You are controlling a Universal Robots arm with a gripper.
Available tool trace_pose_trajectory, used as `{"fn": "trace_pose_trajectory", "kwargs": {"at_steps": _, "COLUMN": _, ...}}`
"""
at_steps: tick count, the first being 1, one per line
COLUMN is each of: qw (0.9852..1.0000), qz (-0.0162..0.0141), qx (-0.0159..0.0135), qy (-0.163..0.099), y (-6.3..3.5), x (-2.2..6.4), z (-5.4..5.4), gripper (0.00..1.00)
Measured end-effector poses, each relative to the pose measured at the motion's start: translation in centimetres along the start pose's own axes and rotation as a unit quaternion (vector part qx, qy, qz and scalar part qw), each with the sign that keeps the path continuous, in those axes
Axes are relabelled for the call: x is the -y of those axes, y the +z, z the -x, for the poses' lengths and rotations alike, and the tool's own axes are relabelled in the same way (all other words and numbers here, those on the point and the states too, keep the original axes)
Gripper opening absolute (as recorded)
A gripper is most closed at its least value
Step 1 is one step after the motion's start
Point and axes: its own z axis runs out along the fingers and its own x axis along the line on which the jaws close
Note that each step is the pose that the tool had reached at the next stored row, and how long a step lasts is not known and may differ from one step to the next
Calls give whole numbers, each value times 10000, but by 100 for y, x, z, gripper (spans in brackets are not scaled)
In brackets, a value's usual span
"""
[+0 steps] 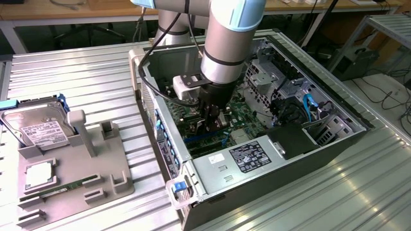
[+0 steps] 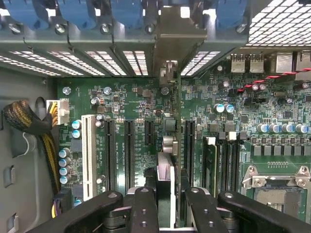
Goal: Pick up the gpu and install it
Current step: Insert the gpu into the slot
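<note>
You've got the gripper [image 2: 165,196] clenched on the gpu [image 2: 166,145], held edge-on inside the computer case [image 1: 334,103], just above the green board [image 2: 131,102]. Tight room: black slots [image 2: 129,153] either side, bracket end near the vent wall [image 2: 73,56].

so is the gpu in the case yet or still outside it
In the case. The gripper holds the gpu edge-on above the motherboard, its bracket at the rear slots. Whether it is seated, cannot tell.

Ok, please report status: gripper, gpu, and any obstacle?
Gripper shut on gpu, down inside the open computer case. Card edge-on, upright above the motherboard slots. Nothing seen in the way.
</note>
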Motion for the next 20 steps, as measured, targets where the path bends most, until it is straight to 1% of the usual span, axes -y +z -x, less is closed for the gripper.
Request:
{"fn": "trace_pose_trajectory", "kwargs": {"at_steps": 2, "qw": 10000, "qz": -2, "qx": 4, "qy": 0, "y": -3, "x": 0, "z": 1, "gripper": 27}}
{"fn": "trace_pose_trajectory", "kwargs": {"at_steps": 3, "qw": 10000, "qz": -3, "qx": 7, "qy": 0, "y": -21, "x": 0, "z": 1, "gripper": 27}}
{"fn": "trace_pose_trajectory", "kwargs": {"at_steps": 4, "qw": 10000, "qz": -1, "qx": 3, "qy": 0, "y": -49, "x": 0, "z": 1, "gripper": 27}}
{"fn": "trace_pose_trajectory", "kwargs": {"at_steps": 9, "qw": 10000, "qz": -1, "qx": 15, "qy": 0, "y": -48, "x": 0, "z": 0, "gripper": 27}}
{"fn": "trace_pose_trajectory", "kwargs": {"at_steps": 18, "qw": 10000, "qz": -1, "qx": 72, "qy": -1, "y": -25, "x": 0, "z": 20, "gripper": 27}}
{"fn": "trace_pose_trajectory", "kwargs": {"at_steps": 20, "qw": 10000, "qz": -1, "qx": 98, "qy": -1, "y": -25, "x": 0, "z": 21, "gripper": 27}}
